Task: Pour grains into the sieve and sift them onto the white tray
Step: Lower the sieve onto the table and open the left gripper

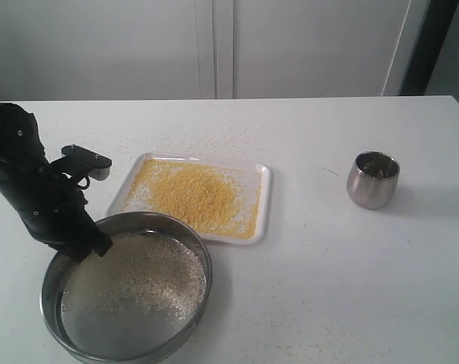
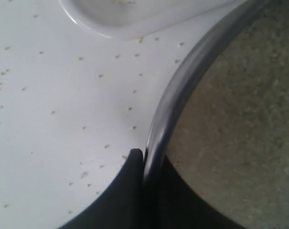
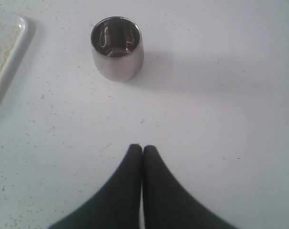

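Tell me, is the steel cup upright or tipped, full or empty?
Upright and seemingly empty: the steel cup stands mouth-up on the table, and the right wrist view shows only shiny reflections inside.

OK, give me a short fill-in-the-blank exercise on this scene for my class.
The left gripper grips the sieve by its ____.
The grains on the tray are mostly ____.
The cup stands ____ on the table.
The right gripper is ____ and holds nothing.
Missing: rim; yellow; upright; shut.
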Controlling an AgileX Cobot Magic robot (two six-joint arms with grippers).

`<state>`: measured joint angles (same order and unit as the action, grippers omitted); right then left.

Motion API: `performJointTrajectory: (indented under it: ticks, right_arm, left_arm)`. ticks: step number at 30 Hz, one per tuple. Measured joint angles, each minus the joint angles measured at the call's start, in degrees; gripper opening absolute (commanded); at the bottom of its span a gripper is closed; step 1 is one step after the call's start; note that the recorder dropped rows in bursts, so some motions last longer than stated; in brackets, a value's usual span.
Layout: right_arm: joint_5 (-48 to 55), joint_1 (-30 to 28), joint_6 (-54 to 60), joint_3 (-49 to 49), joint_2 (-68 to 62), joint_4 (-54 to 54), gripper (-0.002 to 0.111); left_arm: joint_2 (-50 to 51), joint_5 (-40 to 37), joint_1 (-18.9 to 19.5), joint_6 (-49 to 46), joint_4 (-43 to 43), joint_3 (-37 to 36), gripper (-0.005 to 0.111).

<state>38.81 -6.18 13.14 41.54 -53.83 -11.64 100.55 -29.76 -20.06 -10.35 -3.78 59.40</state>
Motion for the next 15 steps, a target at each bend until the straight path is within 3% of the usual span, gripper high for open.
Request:
performJointTrajectory:
  ticks: [15]
  right_arm:
    - [0.00, 0.00, 0.00, 0.00, 0.00, 0.00, 0.000]
  left_arm:
    - [1.95, 0.40, 0.00, -0.09, -1.56, 0.00, 0.000]
